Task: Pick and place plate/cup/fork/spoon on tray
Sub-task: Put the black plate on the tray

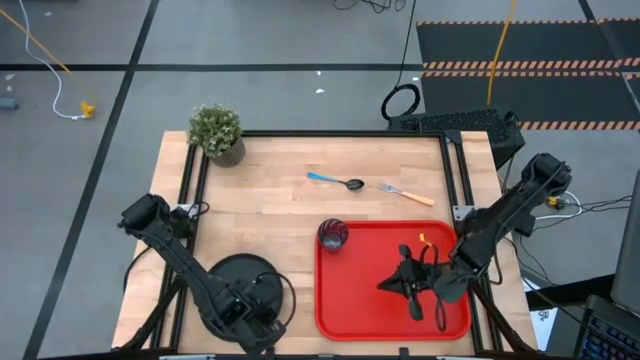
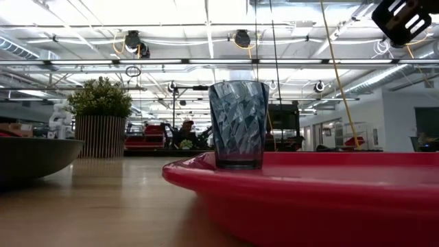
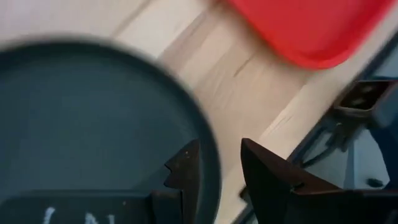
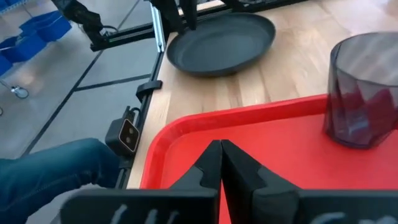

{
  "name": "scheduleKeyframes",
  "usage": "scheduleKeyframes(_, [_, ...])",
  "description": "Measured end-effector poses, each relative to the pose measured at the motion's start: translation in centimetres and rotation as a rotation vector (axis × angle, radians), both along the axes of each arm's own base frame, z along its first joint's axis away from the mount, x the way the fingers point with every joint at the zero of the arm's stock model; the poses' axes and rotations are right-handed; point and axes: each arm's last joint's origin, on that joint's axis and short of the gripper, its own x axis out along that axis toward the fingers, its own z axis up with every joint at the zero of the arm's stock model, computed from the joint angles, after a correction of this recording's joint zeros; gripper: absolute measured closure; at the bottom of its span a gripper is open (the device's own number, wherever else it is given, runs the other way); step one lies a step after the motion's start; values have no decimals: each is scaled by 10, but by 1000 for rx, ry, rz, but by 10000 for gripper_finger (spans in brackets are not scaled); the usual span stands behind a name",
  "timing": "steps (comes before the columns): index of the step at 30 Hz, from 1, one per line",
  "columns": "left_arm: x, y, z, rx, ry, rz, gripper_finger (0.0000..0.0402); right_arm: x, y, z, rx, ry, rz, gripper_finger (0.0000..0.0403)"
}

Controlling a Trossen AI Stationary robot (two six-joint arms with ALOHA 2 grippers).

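Note:
The black plate (image 1: 235,278) lies flat on the wooden table at the near left and also shows in the right wrist view (image 4: 221,40). My left gripper (image 1: 265,305) is open at its near right rim (image 3: 211,158), one finger over the plate and one outside it. The glass cup (image 1: 332,235) stands upright in the far left corner of the red tray (image 1: 380,320) and also shows in the low view (image 2: 238,123). My right gripper (image 4: 221,155) is shut and empty above the tray's middle (image 1: 385,285). The blue-handled spoon (image 1: 335,181) and the orange-handled fork (image 1: 405,192) lie on the table beyond the tray.
A potted plant (image 1: 216,132) stands at the table's far left corner. Bare wood lies between the plate and the tray (image 3: 249,81). A person's leg in blue jeans (image 4: 56,171) shows beside the table's near edge. Black frame rails (image 1: 455,170) run along the table's sides.

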Motion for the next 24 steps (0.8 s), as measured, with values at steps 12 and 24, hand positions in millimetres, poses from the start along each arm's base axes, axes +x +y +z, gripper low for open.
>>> scheduleKeyframes(12, [11,-7,-33,-86,118,232,284,5,16,-18,44,31,2,403])
scheduleKeyframes(24, [32,-16,-71,-85,120,174,284,3,19,-11,42,-19,36,403])
